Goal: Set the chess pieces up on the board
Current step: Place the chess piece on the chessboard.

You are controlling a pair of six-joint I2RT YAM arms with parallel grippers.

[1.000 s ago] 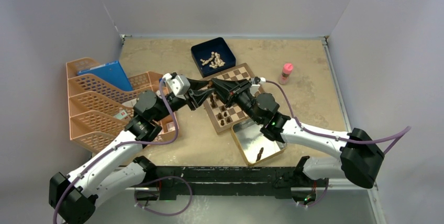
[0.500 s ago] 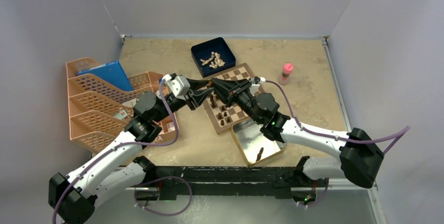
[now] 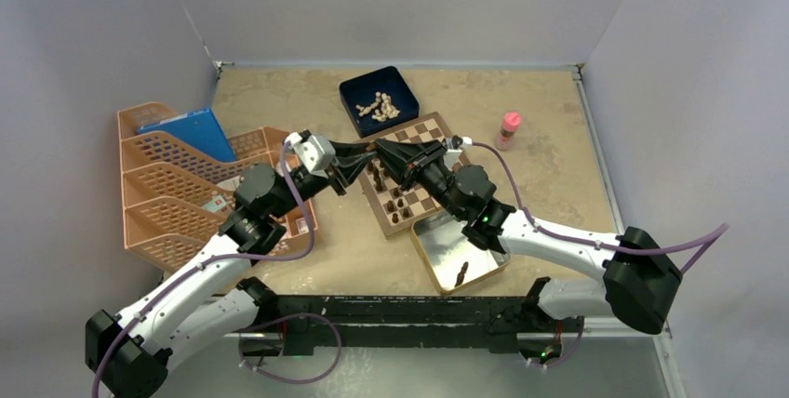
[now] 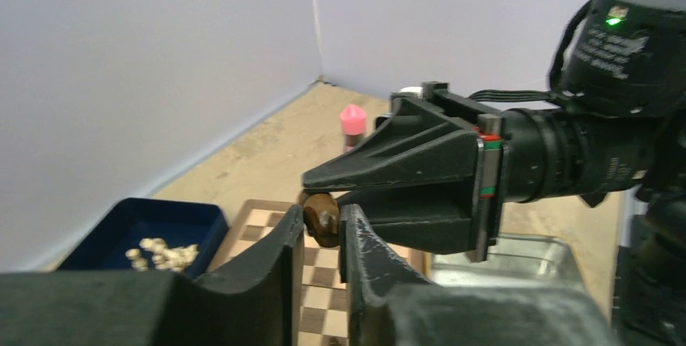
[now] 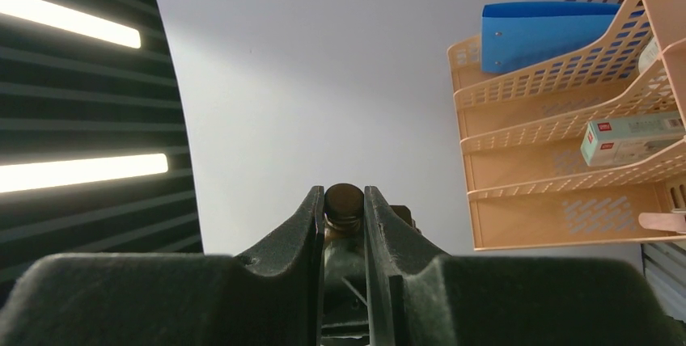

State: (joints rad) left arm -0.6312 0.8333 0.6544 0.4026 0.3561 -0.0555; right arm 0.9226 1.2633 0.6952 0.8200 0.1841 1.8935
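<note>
My right claw (image 3: 381,150) pinches one dark chess piece (image 4: 321,217) in the air above the left side of the board (image 3: 430,128). My left claw (image 3: 362,154) meets it tip to tip, fingers set close around the same piece; I cannot tell whether they grip it. More dark chessmen (image 3: 398,201) stand on the board.

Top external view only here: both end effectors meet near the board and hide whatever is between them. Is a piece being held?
Observer: Yes. The right wrist view shows the right end effector clamped on a dark brown chess piece.
Operator: And the other arm?
Observer: In the left wrist view, the left end effector straddles that same piece, nearly closed. I can't confirm contact.
</note>
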